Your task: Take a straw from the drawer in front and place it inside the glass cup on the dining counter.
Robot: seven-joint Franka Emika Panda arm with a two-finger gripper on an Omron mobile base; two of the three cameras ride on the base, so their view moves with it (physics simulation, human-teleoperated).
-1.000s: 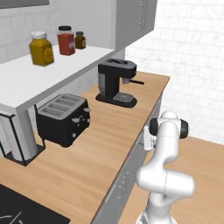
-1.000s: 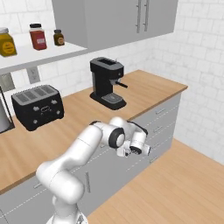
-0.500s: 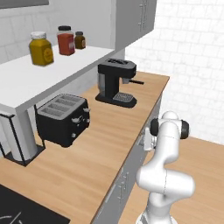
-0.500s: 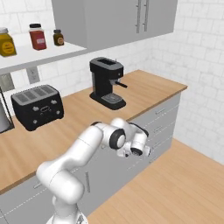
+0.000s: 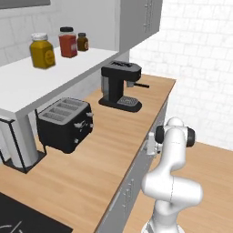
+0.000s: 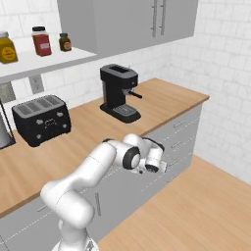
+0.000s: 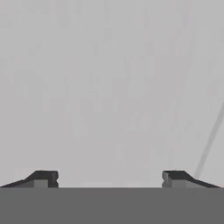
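My gripper (image 7: 109,177) is open, its two dark fingertips (image 7: 43,177) standing wide apart with nothing between them. It faces a flat pale grey cabinet front (image 7: 109,87) from very close. In the right base view the hand (image 6: 151,164) hangs just under the wood worktop's edge, against the grey drawer fronts (image 6: 171,131). The left base view has the hand (image 5: 150,144) pressed near that same edge. The drawer is shut. The straw, the glass cup and the dining counter are out of view.
On the wall-side wood worktop (image 6: 166,100) stand a black coffee machine (image 6: 118,91) and a black toaster (image 6: 40,119). A white shelf above carries jars (image 6: 41,40). Drawers with bar handles (image 6: 178,124) lie to the right. Wood floor (image 6: 196,211) spreads behind the arm.
The hand has shifted slightly forward toward the cabinet front. The jaws stay wide apart. Everything on the worktop is where it was.
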